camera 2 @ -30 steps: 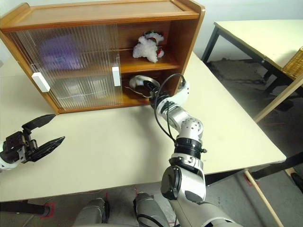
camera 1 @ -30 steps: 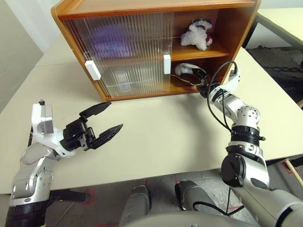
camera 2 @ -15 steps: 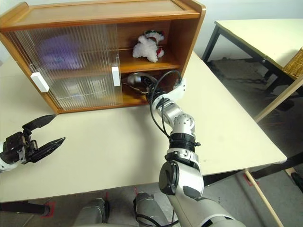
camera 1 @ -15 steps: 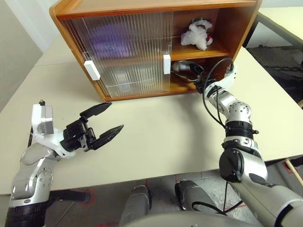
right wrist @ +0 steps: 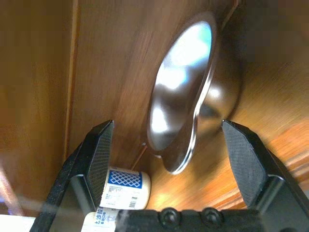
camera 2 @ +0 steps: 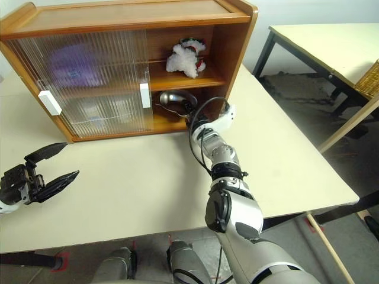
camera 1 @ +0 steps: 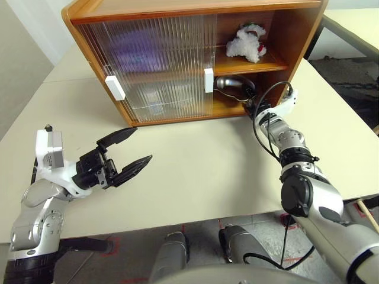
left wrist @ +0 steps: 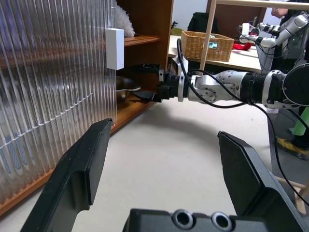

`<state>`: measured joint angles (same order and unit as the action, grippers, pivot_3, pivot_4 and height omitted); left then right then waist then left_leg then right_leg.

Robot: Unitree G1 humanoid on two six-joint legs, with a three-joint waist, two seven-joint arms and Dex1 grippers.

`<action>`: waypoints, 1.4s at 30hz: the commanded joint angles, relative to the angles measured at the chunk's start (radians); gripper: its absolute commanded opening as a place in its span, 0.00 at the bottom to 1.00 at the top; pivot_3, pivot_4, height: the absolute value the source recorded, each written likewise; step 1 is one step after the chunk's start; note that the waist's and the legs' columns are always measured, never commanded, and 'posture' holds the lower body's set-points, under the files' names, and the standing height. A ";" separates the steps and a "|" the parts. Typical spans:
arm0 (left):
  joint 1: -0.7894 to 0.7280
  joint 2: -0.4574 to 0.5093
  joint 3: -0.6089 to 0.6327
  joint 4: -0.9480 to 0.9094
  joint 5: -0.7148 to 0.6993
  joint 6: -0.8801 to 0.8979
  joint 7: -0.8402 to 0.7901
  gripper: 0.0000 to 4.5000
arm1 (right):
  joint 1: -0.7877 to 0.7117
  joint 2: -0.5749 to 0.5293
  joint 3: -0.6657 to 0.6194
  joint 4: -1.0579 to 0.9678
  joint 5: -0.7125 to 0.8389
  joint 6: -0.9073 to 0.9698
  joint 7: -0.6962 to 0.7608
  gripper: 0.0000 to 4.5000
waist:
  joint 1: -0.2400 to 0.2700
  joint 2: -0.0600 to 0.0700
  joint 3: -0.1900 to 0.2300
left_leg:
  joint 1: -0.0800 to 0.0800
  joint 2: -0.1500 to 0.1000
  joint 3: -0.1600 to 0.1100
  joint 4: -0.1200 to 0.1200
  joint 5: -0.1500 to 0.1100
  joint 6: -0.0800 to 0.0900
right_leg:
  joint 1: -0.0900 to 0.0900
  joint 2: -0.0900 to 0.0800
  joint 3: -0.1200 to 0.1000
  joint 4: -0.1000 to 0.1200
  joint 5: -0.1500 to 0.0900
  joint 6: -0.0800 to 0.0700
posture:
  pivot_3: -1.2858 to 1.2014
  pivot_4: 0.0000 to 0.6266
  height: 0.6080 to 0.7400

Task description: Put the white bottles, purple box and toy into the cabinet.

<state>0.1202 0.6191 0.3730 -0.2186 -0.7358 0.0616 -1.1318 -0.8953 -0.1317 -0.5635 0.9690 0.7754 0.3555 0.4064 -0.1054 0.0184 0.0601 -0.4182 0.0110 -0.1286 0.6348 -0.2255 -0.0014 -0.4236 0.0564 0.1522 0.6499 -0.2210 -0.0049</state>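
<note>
Steel bowl (right wrist: 186, 92) dead ahead of right tool (right wrist: 166, 145), on its side on lower shelf of cabinet (camera 1: 177, 9), rim facing the tool, straddled loosely by the wide-spread fingers; nothing gripped. White bottle (right wrist: 118, 195) lying further in behind bowl, beside one finger. Toy (camera 1: 244, 42) on upper shelf, directly above. Purple box (camera 1: 139, 44) a lilac blur behind ribbed sliding door (camera 1: 154, 65), upper shelf. Left tool (camera 1: 121, 155) fully spread, empty, over bench (camera 1: 195, 171), well apart from cabinet. Right arm plainly nearer. Judged: loading nearly or fully done; any withdrawal straight back, minding bowl rim.
</note>
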 commanded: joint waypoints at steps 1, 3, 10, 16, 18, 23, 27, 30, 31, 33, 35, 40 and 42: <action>0.017 0.008 0.013 -0.017 -0.002 0.009 0.000 1.00 | 0.027 -0.031 0.020 -0.019 -0.027 0.031 0.042 0.99 | 0.000 0.000 0.000 | 0.000 0.000 0.000 0.000 0.000 0.000 | 0.000 0.000 0.000 0.000 0.000 0.000 | 0.47 0.15 1.00; 0.021 0.008 0.015 -0.019 -0.003 0.010 0.001 1.00 | 0.048 -0.049 0.030 -0.054 -0.034 0.063 0.053 0.99 | 0.000 0.000 0.000 | 0.000 0.000 0.000 0.000 0.000 0.000 | 0.001 0.000 0.000 0.000 0.000 0.000 | 0.47 0.16 1.00; 0.027 0.007 0.020 -0.018 -0.005 0.010 0.000 1.00 | 0.304 -0.235 0.260 -0.416 -0.113 0.273 0.313 0.99 | 0.006 0.000 0.000 | 0.001 0.000 0.000 0.003 0.001 0.001 | 0.004 0.000 -0.001 -0.001 0.000 0.001 | 0.46 0.16 1.00; 0.006 0.009 0.012 0.002 -0.002 0.014 -0.010 1.00 | 0.437 -0.347 0.394 -0.687 -0.124 0.273 0.540 0.77 | -0.019 -0.001 0.001 | 0.002 -0.001 0.001 0.006 0.001 0.001 | 0.006 0.001 0.000 -0.001 0.000 0.004 | 0.46 0.16 1.00; -0.002 0.010 0.010 0.007 0.000 0.016 -0.013 1.00 | 0.432 -0.326 0.410 -0.770 -0.100 0.278 0.564 0.60 | -0.031 -0.001 0.001 | 0.003 -0.001 0.001 0.007 0.002 0.002 | 0.006 0.001 0.000 -0.001 -0.003 0.012 | 0.46 0.16 1.00; -0.010 0.011 0.013 0.013 0.003 0.016 -0.016 1.00 | 0.398 -0.234 0.461 -0.938 -0.038 0.353 0.530 0.17 | -0.037 -0.002 0.001 | 0.007 -0.001 -0.001 0.006 0.003 0.002 | 0.011 0.002 0.000 0.000 -0.003 0.012 | 0.46 0.16 1.00; 0.001 0.009 0.021 0.006 0.003 0.012 -0.011 1.00 | 0.343 -0.132 0.511 -0.963 -0.085 0.333 0.413 0.01 | -0.036 -0.002 0.001 | 0.007 -0.002 -0.002 0.006 0.003 0.002 | 0.010 0.002 0.000 -0.001 -0.003 0.011 | 0.47 0.15 1.00; 0.002 0.003 0.019 0.002 0.005 0.009 -0.003 1.00 | 0.308 -0.043 0.527 -0.940 -0.128 0.274 0.326 0.01 | -0.034 -0.002 0.001 | 0.005 -0.002 -0.002 0.006 0.003 0.001 | 0.008 0.001 0.000 -0.001 0.001 0.001 | 0.47 0.15 1.00; 0.001 0.001 0.018 -0.001 0.007 0.008 0.000 1.00 | 0.296 -0.015 0.533 -0.932 -0.142 0.256 0.304 0.01 | -0.033 -0.002 0.001 | 0.003 -0.002 -0.002 0.006 0.003 0.000 | 0.006 0.001 -0.001 -0.001 0.001 0.000 | 0.47 0.15 1.00; -0.002 -0.002 0.014 -0.002 0.007 0.008 0.005 1.00 | 0.279 0.023 0.556 -0.917 -0.169 0.219 0.298 0.01 | -0.030 -0.002 0.001 | 0.000 -0.001 -0.002 0.004 0.003 0.000 | 0.002 0.001 -0.001 -0.001 0.001 -0.001 | 0.47 0.15 1.00; -0.004 -0.004 0.013 -0.002 0.008 0.007 0.008 1.00 | 0.266 0.048 0.588 -0.903 -0.197 0.192 0.299 0.01 | -0.026 -0.002 0.000 | 0.000 -0.001 -0.002 0.002 0.003 0.000 | 0.001 0.001 -0.001 -0.001 0.000 -0.002 | 0.47 0.15 1.00; -0.007 -0.006 0.009 -0.004 0.011 0.004 0.014 1.00 | 0.234 0.105 0.611 -0.865 -0.233 0.171 0.253 0.01 | -0.015 -0.002 0.000 | 0.000 -0.001 -0.002 -0.002 0.003 0.001 | -0.001 0.000 -0.002 -0.001 0.000 -0.003 | 0.48 0.15 1.00; -0.008 -0.005 0.010 -0.005 0.011 0.004 0.016 1.00 | 0.223 0.122 0.623 -0.845 -0.256 0.147 0.246 0.01 | -0.012 -0.002 0.000 | 0.000 -0.001 -0.002 -0.003 0.003 0.001 | -0.001 0.000 -0.002 -0.001 0.000 -0.003 | 0.48 0.14 1.00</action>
<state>0.1098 0.6132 0.3860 -0.2174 -0.7356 0.0694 -1.1175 -0.6580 -0.0205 0.0391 0.1047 0.5445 0.5231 0.6607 -0.1176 0.0160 0.0605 -0.4179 0.0103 -0.1302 0.6322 -0.2229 -0.0008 -0.4246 0.0568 0.1505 0.6493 -0.2211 -0.0082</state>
